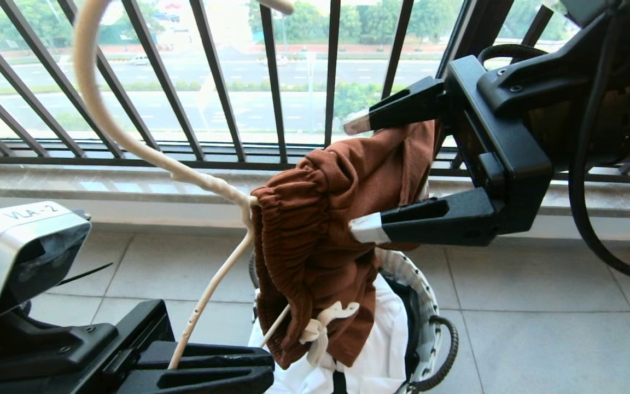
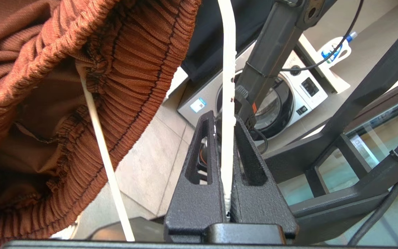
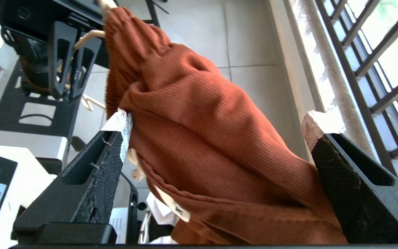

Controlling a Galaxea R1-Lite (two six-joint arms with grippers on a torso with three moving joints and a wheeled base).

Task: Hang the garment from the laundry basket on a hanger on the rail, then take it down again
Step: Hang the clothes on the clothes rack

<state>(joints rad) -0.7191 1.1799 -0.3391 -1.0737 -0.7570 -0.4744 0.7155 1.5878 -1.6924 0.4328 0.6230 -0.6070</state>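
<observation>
One pair of rust-brown shorts (image 1: pixel 315 246) is the whole story here. They sit dead centre of the head view, waistband bunched over one arm of the thin cream hanger (image 1: pixel 129 142), with the white drawstring (image 1: pixel 326 323) dangling at about 6 o'clock. The rest of the fabric trails up toward 1 o'clock, between the fingers of the right gripper (image 1: pixel 359 175).

That right gripper comes in from 3 o'clock with its jaws spread wide. The cloth drapes through the gap and brushes one fingertip (image 3: pixel 119 121), but nothing is pinched, so I'd call it let go or not grabbed yet.

Down at 7 o'clock the left gripper (image 1: pixel 222 372) is clamped tight on the hanger's wire, which you can see squeezed between its fingers (image 2: pixel 250 162) in the left wrist view. The hanger's hook curls up toward 11 o'clock and runs out of the head view.

Right under the shorts, at 6 o'clock, is the white basket (image 1: pixel 430 306) with some white cloth (image 1: pixel 386 339) in it. The black window bars (image 1: pixel 271 82) run across the back.

My read: it's mid-way through threading the shorts onto the hanger, nowhere near hanging yet. No rail in view at all. Next move probably needs the right gripper to pinch the loose part and pull it across the other hanger arm, while the left holds the hanger steady so the waistband doesn't slide off.
</observation>
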